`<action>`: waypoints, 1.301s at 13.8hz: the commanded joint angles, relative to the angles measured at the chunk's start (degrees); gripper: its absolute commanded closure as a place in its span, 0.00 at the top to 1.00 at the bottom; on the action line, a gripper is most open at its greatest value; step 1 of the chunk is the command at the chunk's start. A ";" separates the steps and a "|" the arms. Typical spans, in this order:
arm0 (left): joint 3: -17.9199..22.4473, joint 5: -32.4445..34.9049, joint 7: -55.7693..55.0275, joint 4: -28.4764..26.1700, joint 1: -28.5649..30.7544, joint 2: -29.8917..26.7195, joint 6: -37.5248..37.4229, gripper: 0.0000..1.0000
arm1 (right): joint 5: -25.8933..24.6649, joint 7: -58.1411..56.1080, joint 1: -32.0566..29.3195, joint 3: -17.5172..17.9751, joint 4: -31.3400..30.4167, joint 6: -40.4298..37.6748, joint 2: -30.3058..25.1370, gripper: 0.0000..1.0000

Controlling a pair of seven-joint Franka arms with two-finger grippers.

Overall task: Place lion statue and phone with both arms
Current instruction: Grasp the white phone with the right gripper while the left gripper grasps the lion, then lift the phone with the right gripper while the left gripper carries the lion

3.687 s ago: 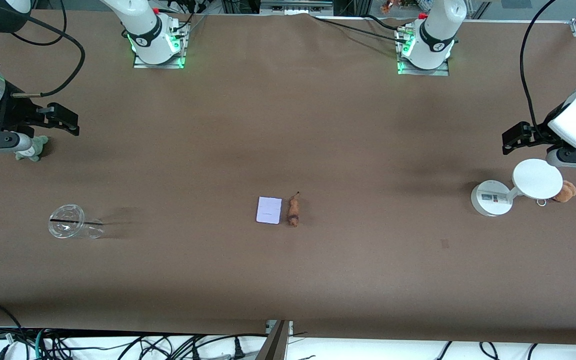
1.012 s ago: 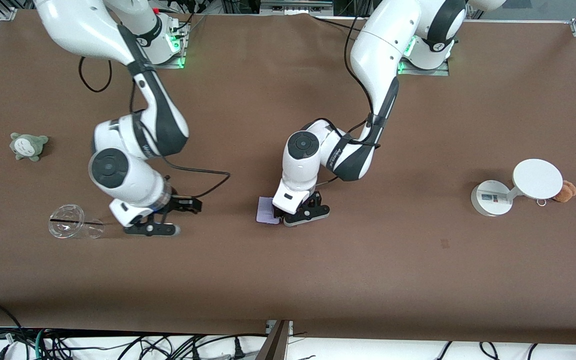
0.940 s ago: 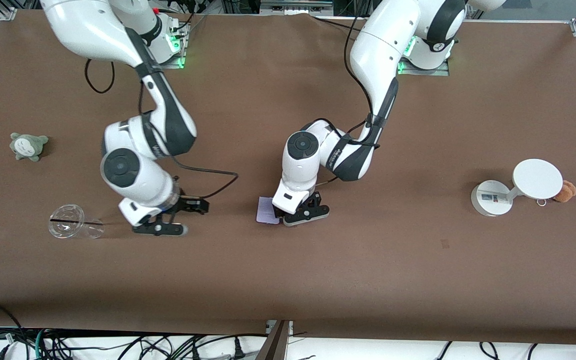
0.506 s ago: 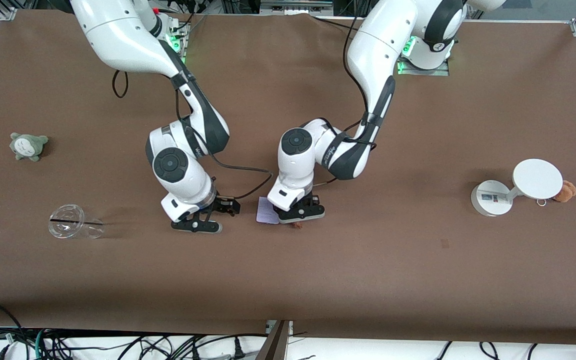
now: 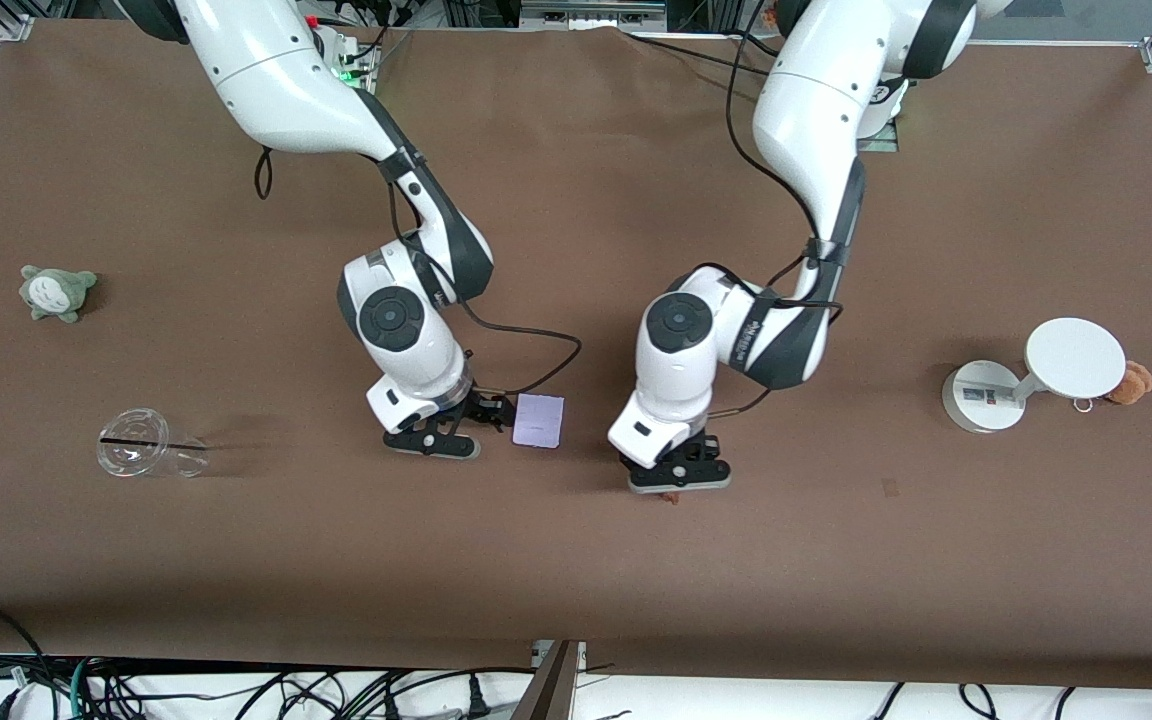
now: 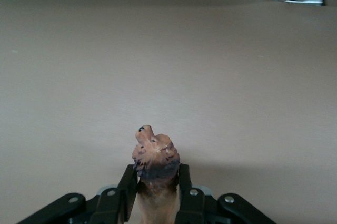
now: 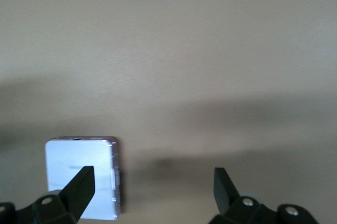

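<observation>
Lion statue (image 6: 155, 168) sits pinched tight between the 2 fingers of the left pincer (image 5: 677, 478), with its dark head poking out past the tips. This pincer hangs low over bare desk (image 5: 836, 560), toward the left arm's end from the phone (image 5: 539, 420). To do this step well, I think the arm should keep its squeeze soft but firm, go down slowly, and let go only when the lion touches the desk, so it does not tip or roll.

Right pincer (image 5: 433, 443) is spread wide and holds nothing. It is low over the desk just beside the phone, on the phone's edge toward the right arm's end. In the right wrist view 1 finger (image 7: 79, 187) is over a corner of the phone (image 7: 81, 174), and the other is well off it. The phone lies flat, so I think the pincer must center over it and grip its thin edges.

Both arms reach out from their bases and bend down at the wrist, so the pincers point at the desk.
</observation>
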 commanded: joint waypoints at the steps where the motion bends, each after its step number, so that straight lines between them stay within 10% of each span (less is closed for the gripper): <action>1: -0.63 1.88 2.71 -13.88 1.44 -9.23 3.95 0.00 | -1.37 3.29 2.82 -0.77 1.33 3.05 2.60 1.00; 11: -0.80 1.97 23.45 -55.82 15.15 -26.67 38.03 0.00 | -9.65 19.29 8.53 -1.30 8.88 3.58 9.63 1.00; 18: -1.07 2.06 30.14 -59.28 22.02 -25.87 42.56 0.00 | -9.73 19.03 11.35 -4.90 9.85 3.67 11.30 0.92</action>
